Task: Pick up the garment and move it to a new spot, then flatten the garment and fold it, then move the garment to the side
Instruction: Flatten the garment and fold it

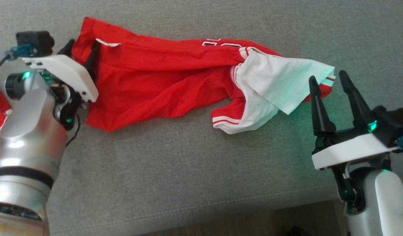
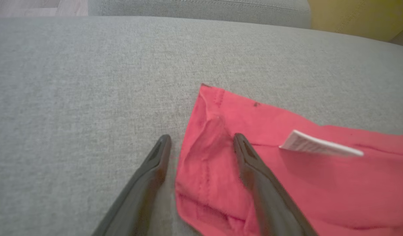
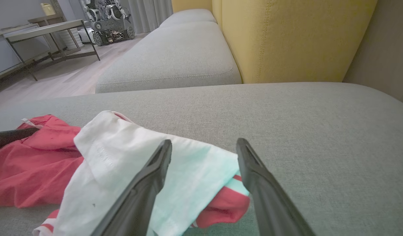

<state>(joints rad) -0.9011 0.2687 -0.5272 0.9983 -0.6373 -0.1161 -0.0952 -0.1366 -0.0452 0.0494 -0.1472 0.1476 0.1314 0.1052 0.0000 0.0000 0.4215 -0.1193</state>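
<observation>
Here we are over the grey sofa cushion, and the garment, a red jersey with white sleeves, lies strung out across it from our left to our right, rumpled and far from flat. Our left gripper is at the red end: jaws spread wide, nothing gripped. In the left wrist view we see one finger over bare cushion just off the hem and the other over the red cloth, with a raised fold of the hem corner standing between them. A small white label sticks up from the fabric just beside that finger. Over to the other end now, where our right gripper sits by the white sleeve, also wide open and holding nothing. From the right wrist view, one finger crosses in front of the white cloth, the other in front of grey cushion past the sleeve's edge, and a red-and-white striped cuff pokes out underneath. Whether those fingers touch the cloth, we cannot tell. Behind the cushion rises a yellow backrest, and far off across the wooden floor stands a table.
</observation>
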